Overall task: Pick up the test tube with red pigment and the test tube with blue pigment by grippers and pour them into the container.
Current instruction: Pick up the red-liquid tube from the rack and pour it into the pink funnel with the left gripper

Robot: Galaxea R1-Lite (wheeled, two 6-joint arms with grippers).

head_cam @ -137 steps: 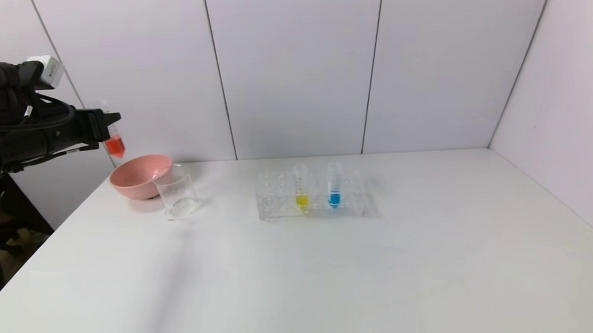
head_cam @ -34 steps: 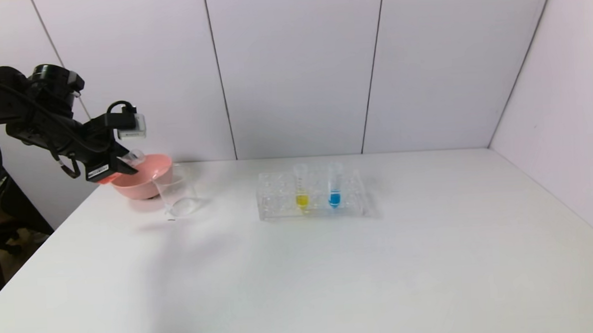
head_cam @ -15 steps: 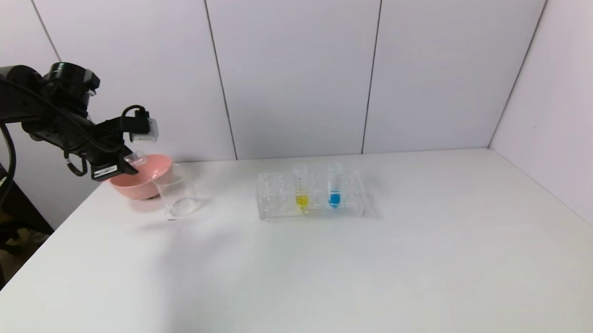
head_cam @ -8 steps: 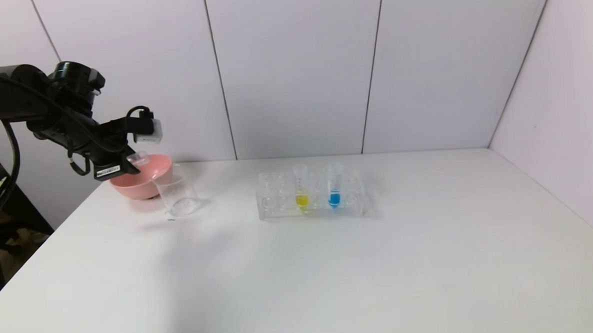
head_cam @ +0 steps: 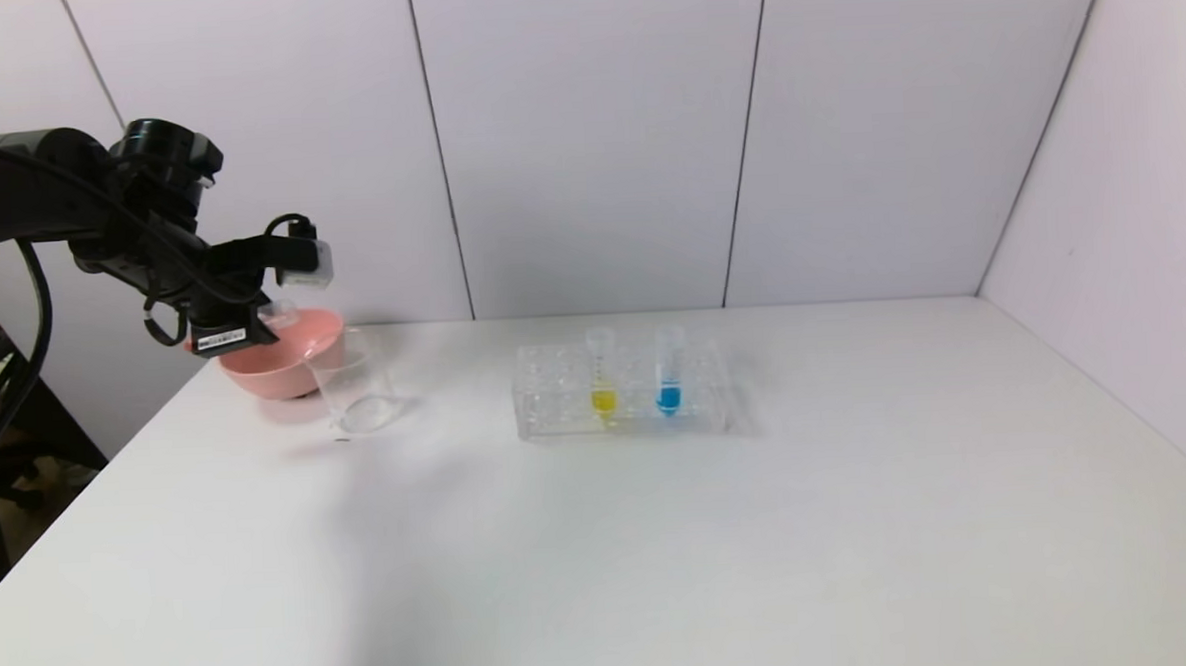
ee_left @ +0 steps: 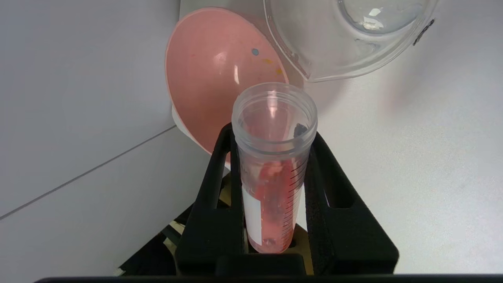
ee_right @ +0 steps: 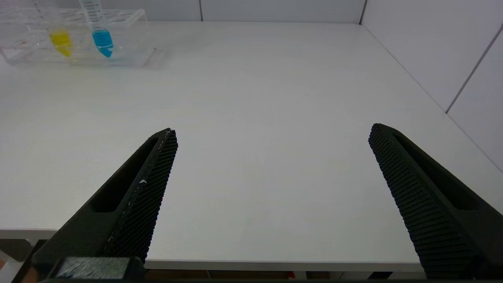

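Left pincer point(ee_left: 271, 165) clamped tight on the red tube point(ee_left: 273, 173), tipped with its open mouth toward the beaker point(ee_left: 346, 35). Over the last second, stayed near the pink bowl point(ee_left: 212, 78) beside that beaker; apparently nothing poured yet. Blue tube point(head_cam: 668, 372) far off in the rack point(head_cam: 621, 392). Right pincer point(ee_right: 271, 192) wide open, empty, above the counter point(ee_right: 251, 118).

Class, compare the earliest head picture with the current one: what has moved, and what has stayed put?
The left gripper has swung right, tipping the red tube from upright to lying over, mouth toward the pink bowl and beaker; the jaws stay clamped on it. The rack, blue tube and yellow tube are unmoved.
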